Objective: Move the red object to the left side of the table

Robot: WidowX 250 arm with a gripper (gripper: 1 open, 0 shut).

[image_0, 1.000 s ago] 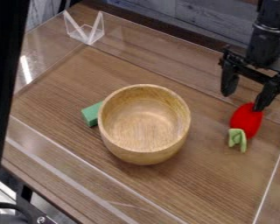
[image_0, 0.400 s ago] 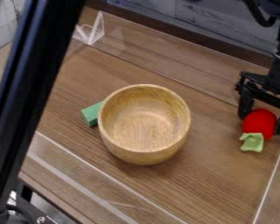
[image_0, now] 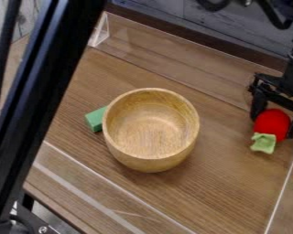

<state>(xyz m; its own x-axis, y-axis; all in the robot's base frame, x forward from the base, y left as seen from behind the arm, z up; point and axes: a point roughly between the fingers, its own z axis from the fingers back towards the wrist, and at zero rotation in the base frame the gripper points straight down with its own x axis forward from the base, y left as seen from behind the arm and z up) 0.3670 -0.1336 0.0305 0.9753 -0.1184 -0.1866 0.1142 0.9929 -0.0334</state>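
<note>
Red object [image_0: 273, 123] sits at the table's [image_0: 174, 196] right edge, where we see our gripper [image_0: 275, 111] with fingers spread astride it, no writing legible.

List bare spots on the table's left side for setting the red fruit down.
Bare wood lies left of the wooden bowl and green piece, toward the clear wall, and along the front edge. The right is crowded: pincer over red fruit.

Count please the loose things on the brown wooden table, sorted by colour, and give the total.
Tan, round wooden bowl: 1
Red, small oval toy fruit with a green leafy end: 1
Green, flat piece beside the bowl: 1
Total: 3
</note>
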